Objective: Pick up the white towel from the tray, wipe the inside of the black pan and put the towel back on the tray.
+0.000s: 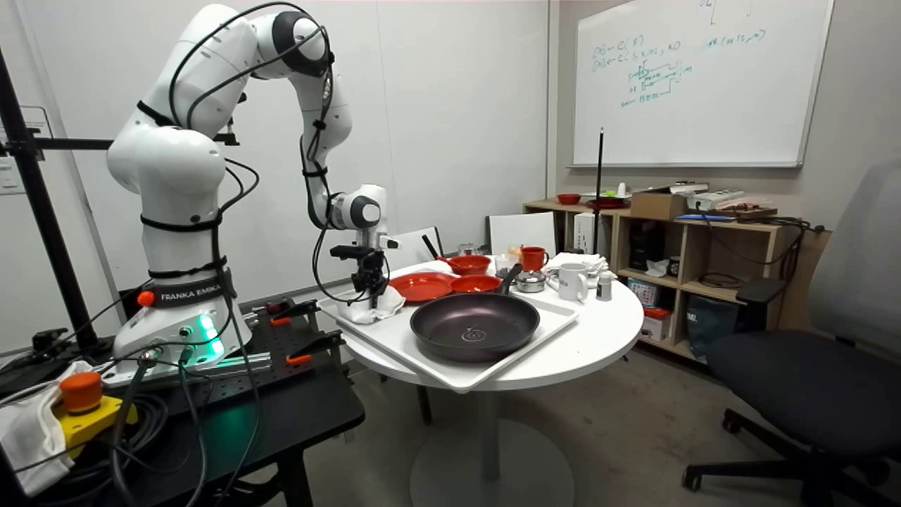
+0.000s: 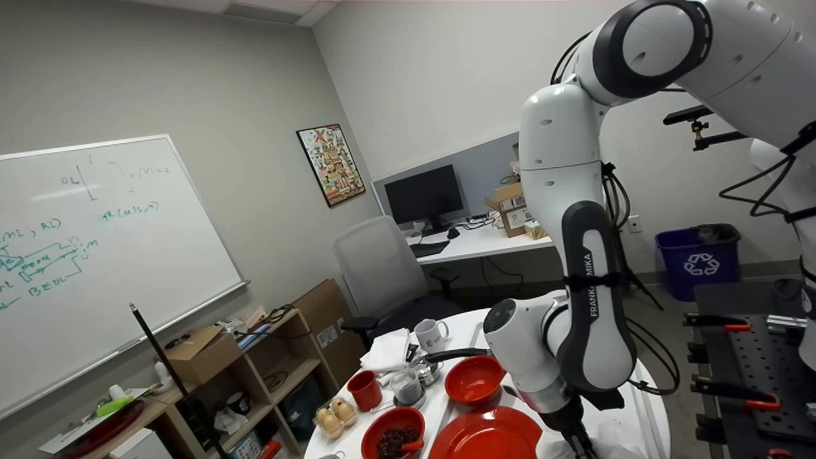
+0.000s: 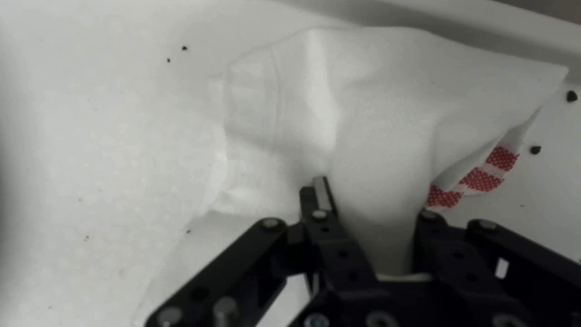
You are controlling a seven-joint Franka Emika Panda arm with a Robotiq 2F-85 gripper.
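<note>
Left of the black frying pan (image 1: pixel 475 324) in an exterior view, the pincer (image 1: pixel 373 303) points down into the white towel (image 3: pixel 381 109) on the white tray (image 1: pixel 394 336); its fingers (image 3: pixel 321 200) stand partly apart with cloth between them, but whether they grip cannot be told. The step appears to be the pick-up; the next move calls for firm closure, then a lift toward the pan. Bare tray between towel and pan offers room. A red plate (image 1: pixel 421 287), at the pan's left rear, may limit it; right of the pan come tray rim and tabletop (image 1: pixel 607 324).
</note>
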